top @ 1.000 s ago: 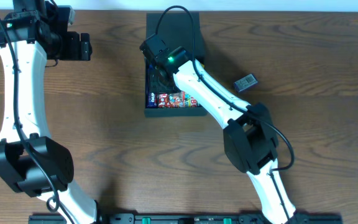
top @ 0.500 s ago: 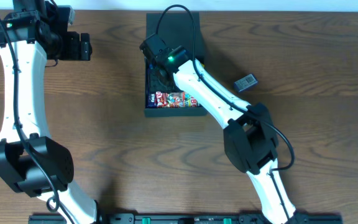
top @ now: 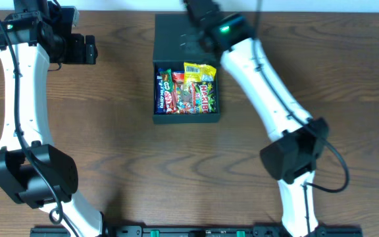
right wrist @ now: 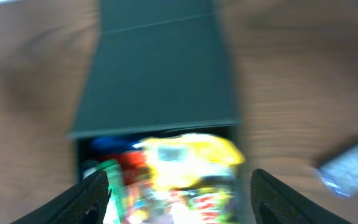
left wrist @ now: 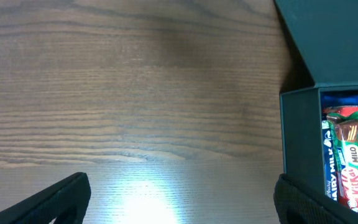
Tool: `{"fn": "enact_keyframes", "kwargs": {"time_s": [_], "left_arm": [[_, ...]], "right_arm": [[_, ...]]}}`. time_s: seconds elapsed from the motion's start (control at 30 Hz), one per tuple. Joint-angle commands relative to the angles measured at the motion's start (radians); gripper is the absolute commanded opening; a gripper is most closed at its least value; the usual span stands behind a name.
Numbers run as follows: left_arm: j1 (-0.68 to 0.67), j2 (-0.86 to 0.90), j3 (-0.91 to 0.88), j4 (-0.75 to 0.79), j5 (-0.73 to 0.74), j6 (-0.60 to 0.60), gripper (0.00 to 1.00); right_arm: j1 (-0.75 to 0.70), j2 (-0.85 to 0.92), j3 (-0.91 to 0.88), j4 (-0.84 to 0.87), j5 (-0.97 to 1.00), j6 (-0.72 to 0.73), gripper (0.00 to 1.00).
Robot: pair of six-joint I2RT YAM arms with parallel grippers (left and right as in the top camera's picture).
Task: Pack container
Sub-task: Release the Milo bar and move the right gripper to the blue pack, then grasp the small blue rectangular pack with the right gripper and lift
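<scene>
The dark container (top: pixel 186 120) stands at the table's middle with its flap lid (top: pixel 183 36) laid open toward the far side. Colourful snack packets fill it, a yellow packet (top: pixel 199 71) on top at the far right. My right gripper (top: pixel 198 12) hovers above the lid, jaws open and empty. In the blurred right wrist view the right gripper (right wrist: pixel 182 205) frames the yellow packet (right wrist: pixel 188 155) below, with the lid (right wrist: pixel 160 74) beyond. My left gripper (top: pixel 86 49) is open at the far left, well away from the box. In its own view the left gripper (left wrist: pixel 185 208) spans bare wood beside the container (left wrist: pixel 300 143).
A small grey packet (right wrist: pixel 353 165) lies on the wooden table to the right of the container; the right arm covers it in the overhead view. The table's far edge (top: pixel 308 12) runs just behind the lid.
My right gripper has risen out of the container and pulled back over the lid, opening as it went. The yellow packet now lies in the box. The left arm has not moved.
</scene>
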Motion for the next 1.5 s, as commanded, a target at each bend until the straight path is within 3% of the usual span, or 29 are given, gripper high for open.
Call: {"fn": "enact_keyframes", "kwargs": {"time_s": [0.0, 0.3, 0.6, 1.1, 1.33, 1.47], "left_arm": [[0.002, 0.006, -0.001, -0.008, -0.003, 0.0, 0.95], [0.002, 0.006, -0.001, -0.007, -0.003, 0.0, 0.95], [0.002, 0.006, -0.001, -0.007, -0.003, 0.0, 0.96], [0.002, 0.006, -0.001, -0.013, -0.003, 0.0, 0.96], [0.002, 0.006, -0.001, -0.013, -0.004, 0.0, 0.95], [0.002, 0.006, -0.001, -0.013, -0.004, 0.0, 0.95]], "right_arm": [[-0.093, 0.02, -0.049, -0.043, 0.034, 0.096, 0.73], [-0.261, 0.035, -0.254, -0.007, -0.068, 0.253, 0.77], [-0.301, 0.036, -0.441, 0.083, -0.062, 0.364, 0.76], [-0.317, 0.135, -0.475, 0.09, -0.057, 0.393, 0.79], [-0.338, 0.143, -0.475, 0.093, -0.058, 0.388, 0.73], [-0.344, 0.143, -0.475, 0.101, -0.058, 0.386, 0.56]]}}
